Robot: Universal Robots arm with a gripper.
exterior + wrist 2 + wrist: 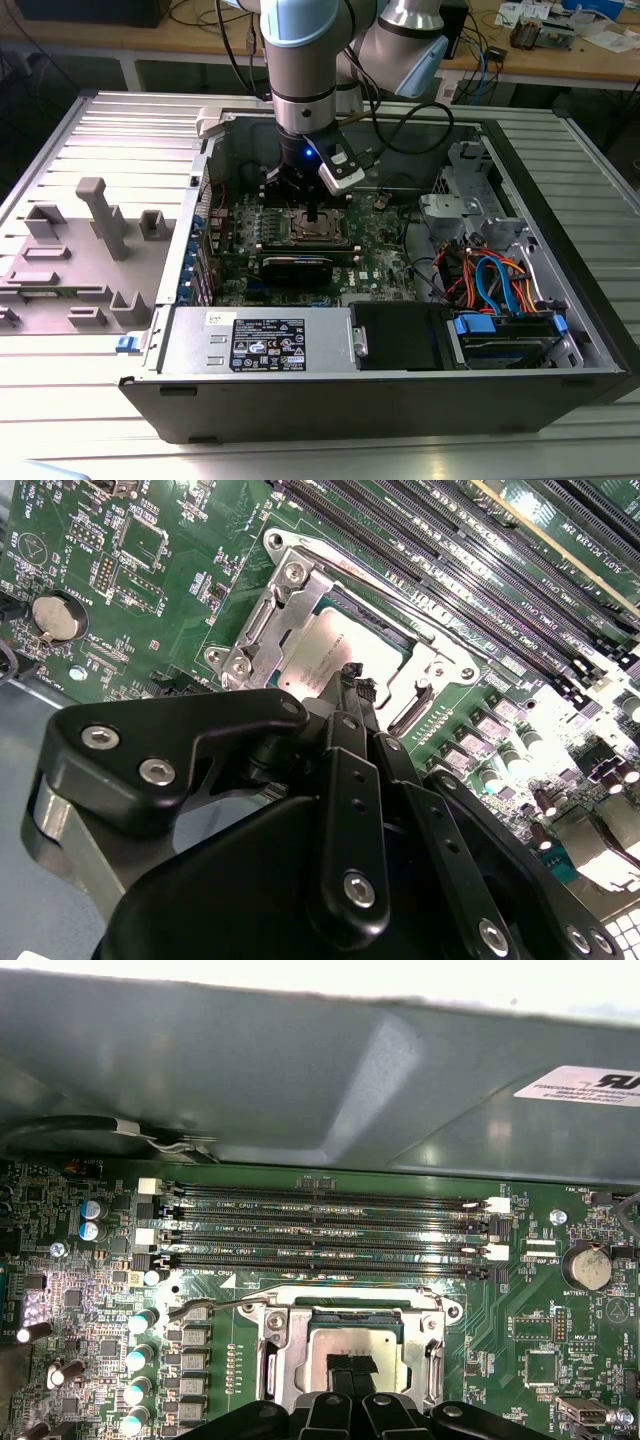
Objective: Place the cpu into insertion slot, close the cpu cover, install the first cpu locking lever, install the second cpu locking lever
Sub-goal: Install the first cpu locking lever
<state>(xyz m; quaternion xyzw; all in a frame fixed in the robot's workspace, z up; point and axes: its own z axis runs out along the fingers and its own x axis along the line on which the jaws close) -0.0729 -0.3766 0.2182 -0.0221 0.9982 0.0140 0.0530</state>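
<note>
We think the trouble would start at the socket. The gripper (355, 685) hangs low over the cpu (318, 648) with its jaws drawn together and nothing between them. We cannot tell whether the tips touch the metal top. The cpu lies in the insertion slot (300, 232), and the cpu cover (283, 608) is folded down around it. A push that lands off-centre could, in our judgement, rock the chip on its contacts. A sideways slip could catch the edge of the cover's window. Just on the near side of the socket lies a long black card (295, 268), which leaves little room for a low sweep. On the far side a thin lever rod (205, 1306) runs along the cover; we cannot tell whether it is hooked, and if it is loose it may spring. Just beyond it are the memory slots (320, 1225), then the case wall (300, 1080), which hems in the wrist. Nearest of all sits the power supply (265, 345). The blue and orange cables (495, 280) lie to the exterior view's right, well apart from the socket. The case rests on a ribbed worktop (600, 200).
</note>
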